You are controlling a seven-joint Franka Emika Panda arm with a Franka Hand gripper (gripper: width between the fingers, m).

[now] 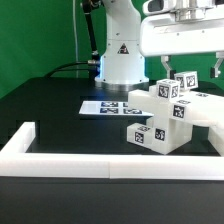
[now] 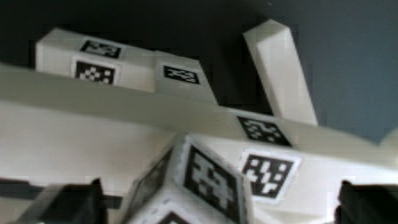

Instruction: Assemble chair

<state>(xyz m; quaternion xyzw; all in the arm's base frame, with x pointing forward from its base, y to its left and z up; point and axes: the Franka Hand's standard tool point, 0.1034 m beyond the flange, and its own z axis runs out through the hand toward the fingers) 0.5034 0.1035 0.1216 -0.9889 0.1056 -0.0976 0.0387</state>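
White chair [image 1: 168,112] parts sit clustered, seemingly partly joined, on the black worktop [image 1: 60,105]; the hand [image 1: 184,72] hovers above, its grip unclear; assembly looks unfinished.

The chair parts [image 1: 168,112] look like smooth white plastic with a dull, faintly satin finish; in the wrist view their [image 2: 107,130] flat faces show soft shading and no grain. The square tags [image 2: 267,172] on them look like matt printed paper, black on white. The table [image 1: 55,105] is a matt black surface. The barrier wall [image 1: 100,160] is smooth matt white. The robot base [image 1: 122,55] has a glossy white plastic shell. The backdrop [image 1: 35,30] looks like matt green cloth.
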